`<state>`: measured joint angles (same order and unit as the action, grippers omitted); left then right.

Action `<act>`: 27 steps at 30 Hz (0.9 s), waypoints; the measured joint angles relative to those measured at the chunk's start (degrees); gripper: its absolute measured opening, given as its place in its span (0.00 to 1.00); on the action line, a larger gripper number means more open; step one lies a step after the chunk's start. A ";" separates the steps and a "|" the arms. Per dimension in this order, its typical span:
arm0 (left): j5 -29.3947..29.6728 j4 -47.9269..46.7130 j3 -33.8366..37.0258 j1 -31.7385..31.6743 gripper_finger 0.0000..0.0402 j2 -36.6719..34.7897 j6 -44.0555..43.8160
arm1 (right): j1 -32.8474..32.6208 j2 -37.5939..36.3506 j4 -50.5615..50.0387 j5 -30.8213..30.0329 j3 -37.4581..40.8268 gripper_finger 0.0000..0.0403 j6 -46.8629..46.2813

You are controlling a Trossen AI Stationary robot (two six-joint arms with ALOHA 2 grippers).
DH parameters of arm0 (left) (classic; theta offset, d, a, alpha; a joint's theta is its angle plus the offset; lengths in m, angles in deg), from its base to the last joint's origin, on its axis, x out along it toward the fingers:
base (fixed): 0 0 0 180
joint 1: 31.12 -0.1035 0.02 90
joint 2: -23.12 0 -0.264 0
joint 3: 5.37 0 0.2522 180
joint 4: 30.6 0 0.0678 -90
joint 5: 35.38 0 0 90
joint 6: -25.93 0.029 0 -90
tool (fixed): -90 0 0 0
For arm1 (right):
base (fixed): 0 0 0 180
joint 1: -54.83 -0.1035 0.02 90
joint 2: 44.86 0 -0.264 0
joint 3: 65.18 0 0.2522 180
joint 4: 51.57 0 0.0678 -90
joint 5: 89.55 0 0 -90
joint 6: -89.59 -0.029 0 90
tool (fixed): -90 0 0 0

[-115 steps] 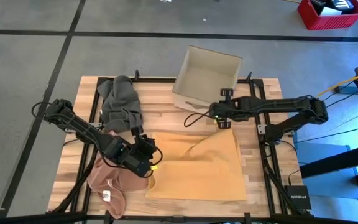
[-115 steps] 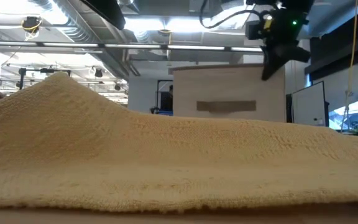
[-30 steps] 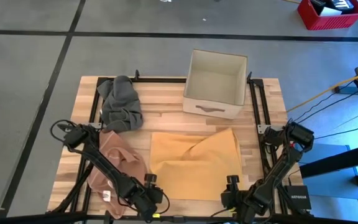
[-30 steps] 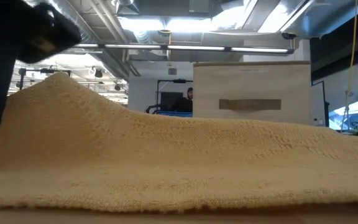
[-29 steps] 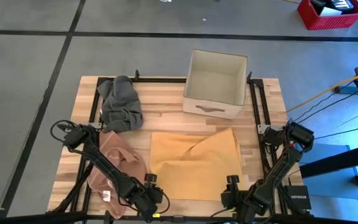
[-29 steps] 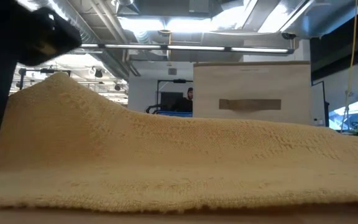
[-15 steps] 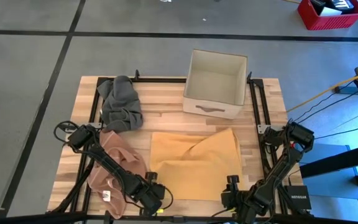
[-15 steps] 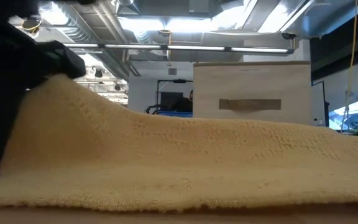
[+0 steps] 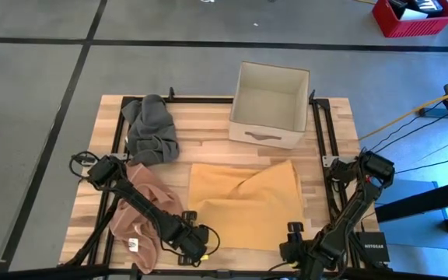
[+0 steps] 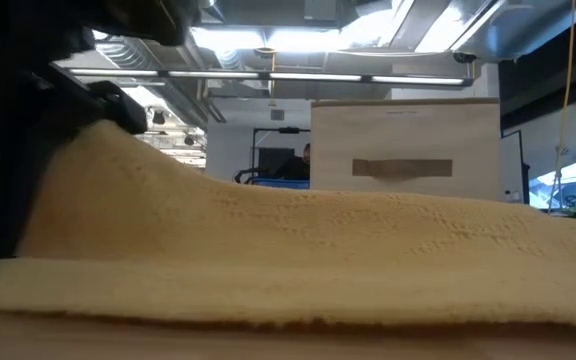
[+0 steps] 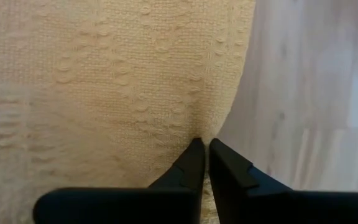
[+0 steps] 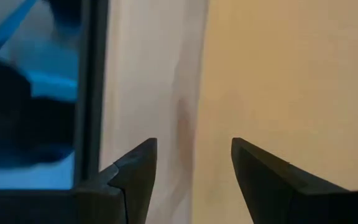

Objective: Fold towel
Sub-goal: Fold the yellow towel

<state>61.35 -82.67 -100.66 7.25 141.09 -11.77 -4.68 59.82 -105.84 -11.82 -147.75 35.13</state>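
Observation:
The yellow towel lies spread on the wooden table, with a fold ridge across its far right part. My left gripper is at the towel's near left corner and shut on it; its wrist view shows the fingers closed on the weave beside the towel's edge. My right gripper hangs open at the near right corner. Its two fingers stand either side of the towel's right edge, above wood and cloth. My left gripper pinches the towel between its two fingers just inside the side edge, near the near left corner. The fingers come steeply from above. In the low view the near edge at that side stands a little off the table; the rest lies flat.
A pink cloth lies crumpled just left of the towel, under my left arm. A grey cloth sits at the far left. An open beige box stands at the far edge behind the towel. Bare wood shows between box and towel.
My left gripper has moved toward the table's near edge, onto the towel's near left corner, and sunk a little. The towel's near edge has risen off the table at that side, while the rest stays as it lay.

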 joint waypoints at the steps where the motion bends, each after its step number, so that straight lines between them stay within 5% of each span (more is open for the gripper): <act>1: -0.17 -0.04 -0.06 0.16 0.02 -0.03 -0.03 | -0.62 0.04 -0.12 0.71 0.08 0.52 -0.07; 13: -0.17 0.38 0.25 0.56 0.08 -0.24 -1.03 | -3.15 0.17 3.25 0.26 6.55 0.43 -3.63; 20: -2.90 0.50 0.25 0.23 0.29 -0.35 -2.70 | -3.13 0.17 3.51 -0.43 7.46 0.28 -4.11; 27: -5.33 0.51 0.25 0.99 0.44 -0.44 -2.12 | -3.11 0.17 3.32 -2.12 7.53 0.33 -6.00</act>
<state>56.02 -82.16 -100.41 8.23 140.65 -13.89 -7.78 60.00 -102.52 -13.94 -140.22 29.13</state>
